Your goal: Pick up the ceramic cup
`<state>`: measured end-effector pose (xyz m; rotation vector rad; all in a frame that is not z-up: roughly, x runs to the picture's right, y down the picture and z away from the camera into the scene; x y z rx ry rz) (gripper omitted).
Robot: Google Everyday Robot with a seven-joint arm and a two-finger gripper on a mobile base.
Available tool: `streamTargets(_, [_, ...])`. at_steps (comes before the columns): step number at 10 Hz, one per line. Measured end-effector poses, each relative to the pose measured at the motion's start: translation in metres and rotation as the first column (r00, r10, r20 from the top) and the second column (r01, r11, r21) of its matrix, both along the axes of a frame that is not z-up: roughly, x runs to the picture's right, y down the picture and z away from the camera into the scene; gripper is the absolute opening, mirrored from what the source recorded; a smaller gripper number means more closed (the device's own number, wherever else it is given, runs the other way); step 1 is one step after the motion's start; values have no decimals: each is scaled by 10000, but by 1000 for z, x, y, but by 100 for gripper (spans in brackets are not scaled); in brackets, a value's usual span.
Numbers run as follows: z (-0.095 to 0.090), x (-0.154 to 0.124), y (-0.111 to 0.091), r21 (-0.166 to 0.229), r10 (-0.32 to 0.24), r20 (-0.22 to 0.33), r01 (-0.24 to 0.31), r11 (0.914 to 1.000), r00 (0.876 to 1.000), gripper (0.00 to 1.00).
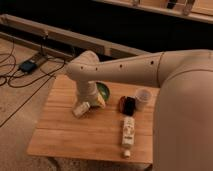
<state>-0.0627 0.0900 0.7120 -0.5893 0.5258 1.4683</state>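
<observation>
Arm [130,70]: smooth cream-white shell, dark seams but no cables showing. It is a thick round tube, widest at the right and narrowing slightly leftward.

Upper housing [186,110]: a very large bulbous casing in the same pale cream, shaded to warm beige on its underside.

Small dark dots [135,63] run in a row along the tube (screw heads or holes, cannot tell which).

Elbow joint [82,67]: a rounded, dome-like cap of the same colour.

Wrist segment [88,92]: a shorter, slimmer cream cylinder.

Gripper [82,108]: pale off-white and blocky, over the left half of the table [90,137], nearer the far edge than the near one.
</observation>
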Motion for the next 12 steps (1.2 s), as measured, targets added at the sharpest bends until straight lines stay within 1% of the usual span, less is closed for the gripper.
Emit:
streamTargets(1, [6,23,-8,26,122,-36,-122,9999,9999,80])
streamTargets(2, [14,51,-19,75,243,-65,-243,9997,9997,80])
streamTargets(4, [23,96,-29,99,398,-192,-396,9992,9990,80])
streamTargets(6, [36,165,-33,133,550,-474,-544,9984,9974,80])
streamTargets(7, [42,186,-35,125,583,-575,-577,9983,9966,80])
streamTargets(8, [55,214,-43,165,755,-733,-745,9971,9944,80])
streamTargets(9, [70,235,-52,167,975,-879,-964,9952,9913,80])
streamTargets(10, [78,246,-56,169,1005,-926,-993,9949,9906,80])
streamTargets(11, [87,255,-57,155,888,-838,-878,9960,9925,80])
streamTargets(12, [98,269,-57,153,880,-894,-870,9961,9921,80])
